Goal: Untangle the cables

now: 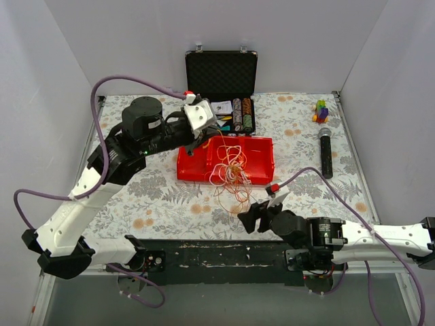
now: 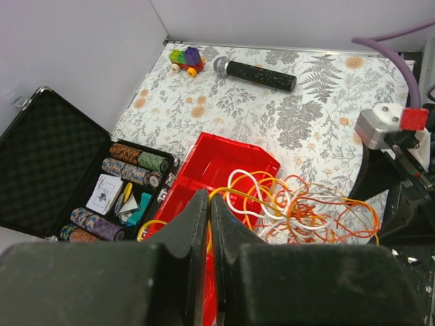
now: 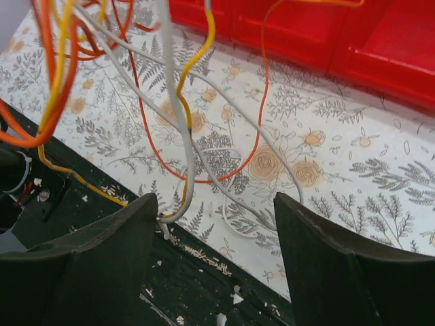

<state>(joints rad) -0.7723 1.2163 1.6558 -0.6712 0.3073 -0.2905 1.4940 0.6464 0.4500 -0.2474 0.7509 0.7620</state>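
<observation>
The cables (image 1: 230,171) are a tangle of thin orange, yellow, white and reddish wires, draped over the front of a red tray (image 1: 262,153) and onto the table. My left gripper (image 1: 195,145) is over the tray's left end, shut on a yellow wire (image 2: 234,195) that leads into the tangle (image 2: 306,207). My right gripper (image 1: 261,214) is open near the table's front edge, just below the tangle. In the right wrist view, wires (image 3: 183,129) hang between and ahead of its fingers (image 3: 115,251); a white loop lies against the left finger.
An open black case (image 1: 221,75) with poker chips and cards stands behind the tray. A black microphone (image 1: 325,153) lies at the right and a small colourful toy (image 1: 320,110) at the back right. The dark front edge of the table (image 3: 204,285) is under my right gripper.
</observation>
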